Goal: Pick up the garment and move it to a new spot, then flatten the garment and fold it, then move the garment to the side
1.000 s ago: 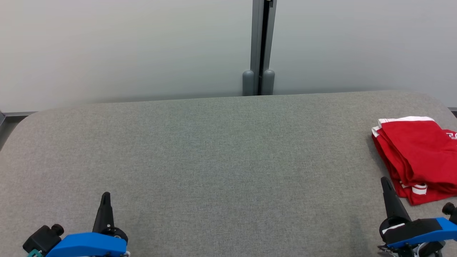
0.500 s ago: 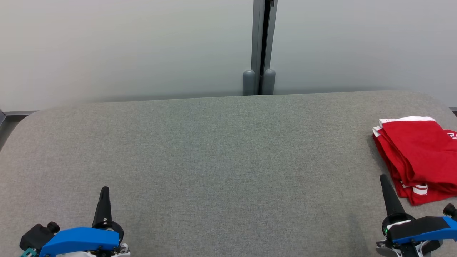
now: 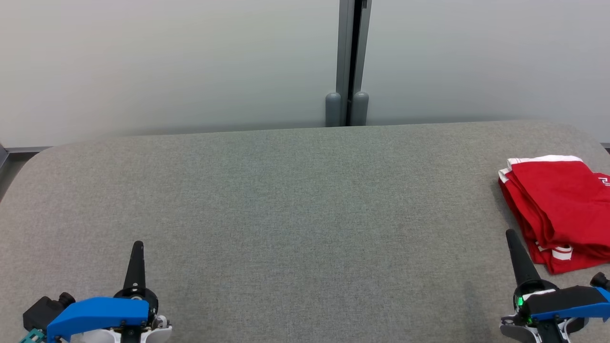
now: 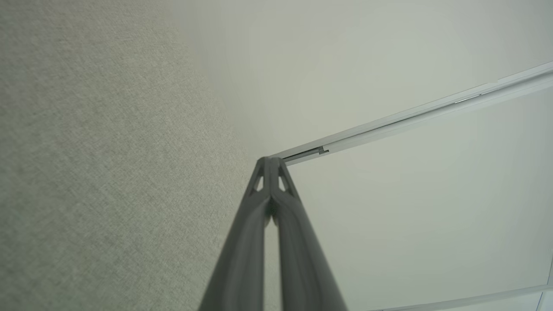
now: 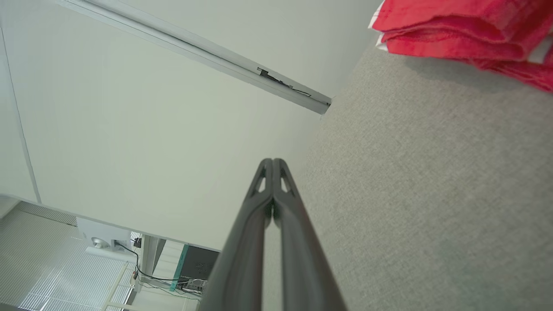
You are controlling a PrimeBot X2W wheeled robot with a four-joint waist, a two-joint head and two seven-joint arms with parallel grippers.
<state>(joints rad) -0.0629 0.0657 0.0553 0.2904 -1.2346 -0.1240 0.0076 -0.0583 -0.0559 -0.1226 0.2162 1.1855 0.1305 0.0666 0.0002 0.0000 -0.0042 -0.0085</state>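
Red with white trim, the garment (image 3: 557,205) lies folded in a neat stack at the right edge of the grey table (image 3: 286,214), toward the near corner. The left gripper (image 3: 137,246) rests at the near edge by the left corner, clenched on nothing. The right gripper (image 3: 510,234), likewise clenched and empty, sits near the garment without touching it. The moving, flattening, folding and setting aside all look done, and nothing seems left to do

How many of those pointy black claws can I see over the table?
2. The left gripper is at the head view's lower left; the right gripper is at its lower right, beside the folded red garment. Both are shut, holding nothing.
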